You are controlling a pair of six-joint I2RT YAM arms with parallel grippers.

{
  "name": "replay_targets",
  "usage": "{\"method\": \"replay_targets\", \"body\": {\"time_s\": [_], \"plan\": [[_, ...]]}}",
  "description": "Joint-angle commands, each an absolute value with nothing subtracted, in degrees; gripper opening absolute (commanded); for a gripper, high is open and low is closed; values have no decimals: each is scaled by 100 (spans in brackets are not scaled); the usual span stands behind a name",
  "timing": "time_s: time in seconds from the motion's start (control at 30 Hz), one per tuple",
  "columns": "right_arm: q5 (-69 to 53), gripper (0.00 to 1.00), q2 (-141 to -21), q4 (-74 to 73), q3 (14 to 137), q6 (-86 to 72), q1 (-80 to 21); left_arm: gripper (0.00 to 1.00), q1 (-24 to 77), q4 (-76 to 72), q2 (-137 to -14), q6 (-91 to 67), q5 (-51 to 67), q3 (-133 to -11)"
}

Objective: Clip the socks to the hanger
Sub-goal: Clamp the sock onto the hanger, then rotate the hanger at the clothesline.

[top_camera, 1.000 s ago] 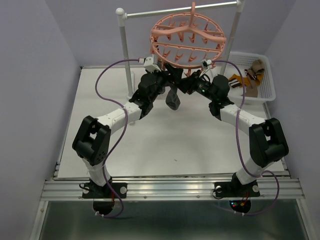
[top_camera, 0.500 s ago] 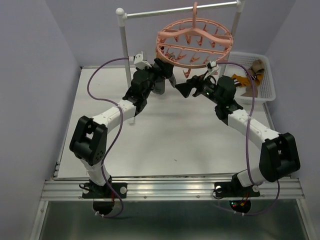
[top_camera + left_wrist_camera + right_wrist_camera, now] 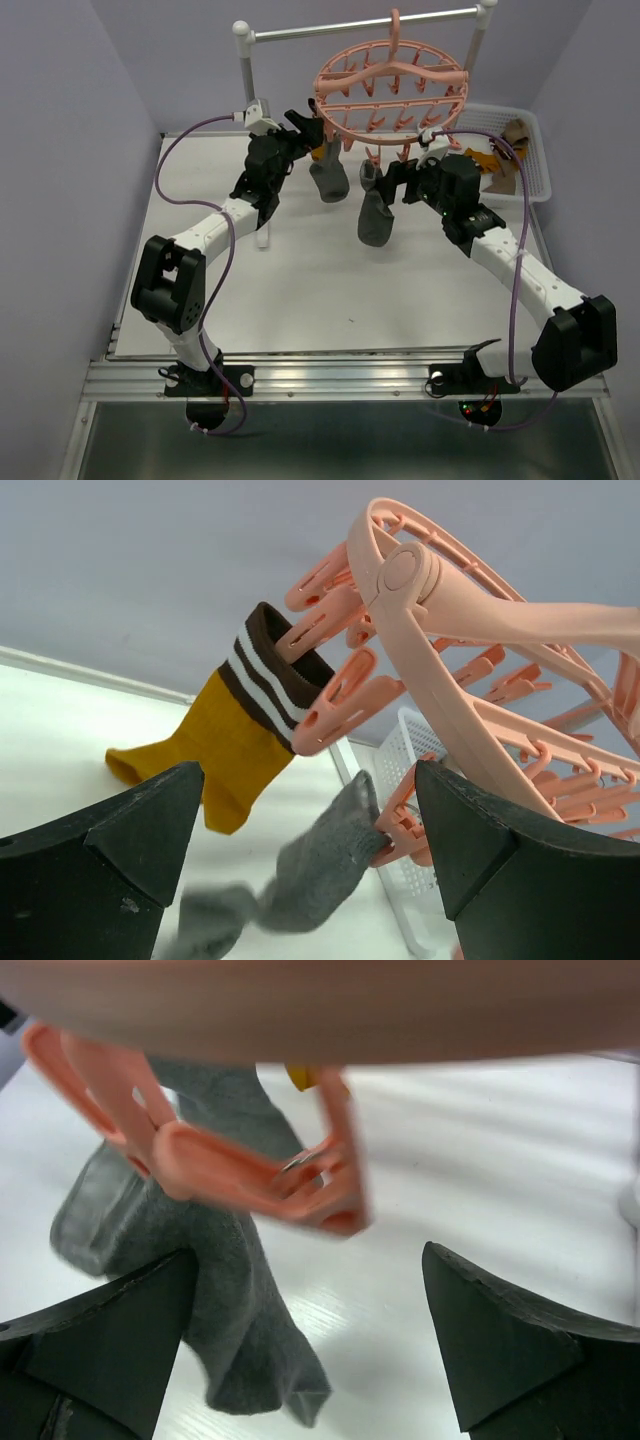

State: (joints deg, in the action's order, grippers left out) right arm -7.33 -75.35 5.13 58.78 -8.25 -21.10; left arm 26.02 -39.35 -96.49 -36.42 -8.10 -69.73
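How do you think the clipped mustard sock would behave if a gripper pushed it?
Likely floppy: the mustard sock hangs limp from one clip. It would probably swing aside, and the hanger, hung by its hook, may sway too.

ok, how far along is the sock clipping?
Done: a grey sock, a second grey sock and a mustard sock with a striped cuff hang from clips on the salmon-pink round plastic hanger. In hand: nothing; the left tool and right tool are open by the ring. Left: brown and orange socks in the white mesh basket.
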Motion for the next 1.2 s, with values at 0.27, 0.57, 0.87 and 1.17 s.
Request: {"method": "replay_targets", "body": {"time_s": [0.27, 0.57, 0.87, 1.17], "plan": [[-563, 100, -6637, -624, 5915, 220, -2109, 99, 2488, -4017, -9588, -3340, -1222, -7206], [517, 100, -5968, 167, 5897, -272, -2109, 99, 2382, -4008, -9835, -3261, -1283, -7523], [2724, 100, -6784, 97, 7127, -307, -2039, 99, 2171, -3999, -9949, -3392, -1362, -7611], [2575, 100, -7506, -334, 8077, -457, -1731, 99, 1925, -3964, -9826, -3428, -1555, -7453]]}}
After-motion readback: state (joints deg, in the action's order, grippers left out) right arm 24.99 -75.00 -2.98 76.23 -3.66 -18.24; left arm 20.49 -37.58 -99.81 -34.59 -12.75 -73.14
